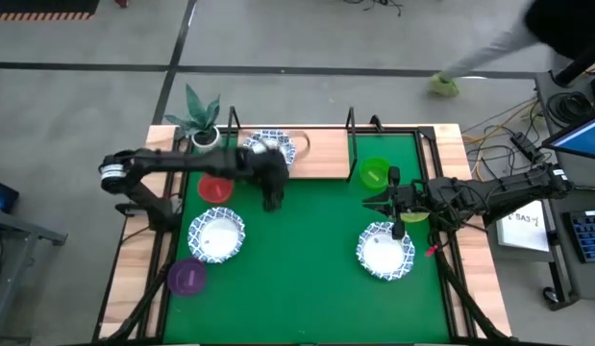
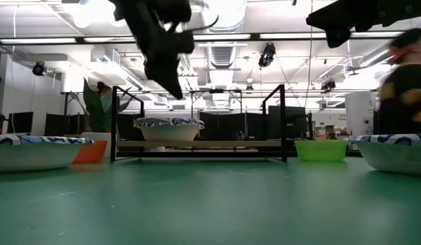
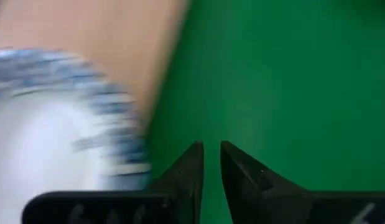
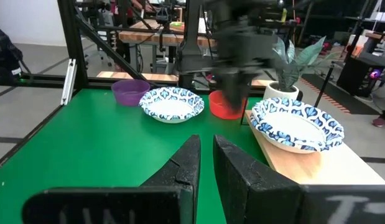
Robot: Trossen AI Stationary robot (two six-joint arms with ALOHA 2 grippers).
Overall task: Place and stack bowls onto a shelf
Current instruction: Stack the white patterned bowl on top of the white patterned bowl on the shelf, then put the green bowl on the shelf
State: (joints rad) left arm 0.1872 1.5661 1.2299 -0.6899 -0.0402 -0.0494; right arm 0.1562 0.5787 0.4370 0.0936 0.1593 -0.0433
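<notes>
One blue-patterned white bowl (image 1: 268, 147) (image 2: 168, 128) stands on the shelf (image 1: 321, 159), a light-wood board in a black frame. Two more patterned bowls (image 1: 217, 234) (image 1: 385, 252) rest on the green mat. A red bowl (image 1: 215, 187), a purple bowl (image 1: 188, 277) and a green bowl (image 1: 374, 173) also sit on the mat. A yellow-green bowl (image 1: 413, 217) lies partly under the right arm. My left gripper (image 1: 273, 204) (image 3: 211, 152) hangs shut and empty over the mat, beside the shelf's bowl. My right gripper (image 1: 367, 202) (image 4: 206, 149) is shut and empty, raised near the green bowl.
A small white plant pot (image 1: 203, 135) stands at the shelf's far left corner. The shelf's black posts (image 2: 115, 122) (image 2: 283, 122) rise at its ends. A person (image 1: 528, 43) moves beyond the table's far right corner. The middle of the green mat (image 1: 297, 259) is bare.
</notes>
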